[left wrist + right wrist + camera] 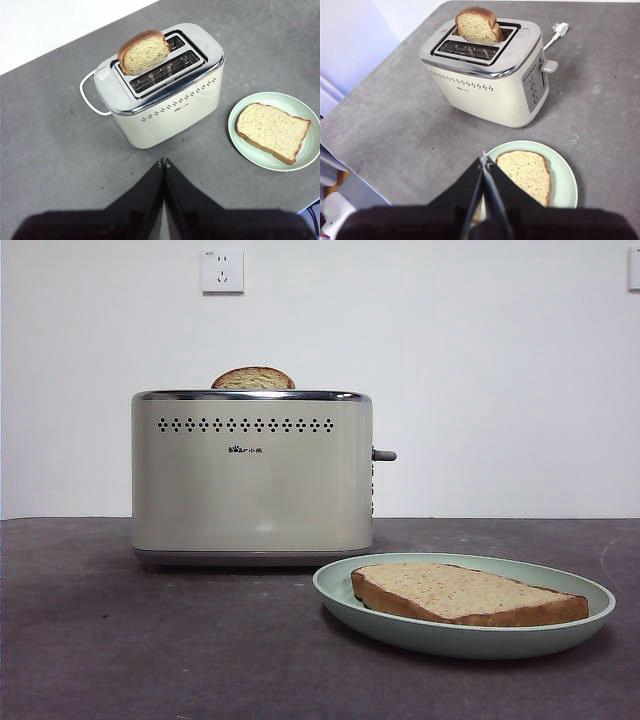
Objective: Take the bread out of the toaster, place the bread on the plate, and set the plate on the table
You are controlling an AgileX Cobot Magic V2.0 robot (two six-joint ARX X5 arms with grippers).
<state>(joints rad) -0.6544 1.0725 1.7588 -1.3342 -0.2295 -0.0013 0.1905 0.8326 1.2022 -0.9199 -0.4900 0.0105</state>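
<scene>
On the dark grey surface (120, 640), the bread (465, 593) lies flat on the plate (345, 592) right of the toaster (250, 475). Both sets of fingers, left gripper (163, 161) and right gripper (484, 159), are pressed together, empty. The task is judged nearly done; only retreat is called for.

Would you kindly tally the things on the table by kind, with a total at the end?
Bread slices: 2, the bread lying flat on the plate, and a darker slice standing in the toaster's slot.
Toasters: 1, the toaster.
Plates: 1, the plate, on the table.
Total: 4 things.
</scene>
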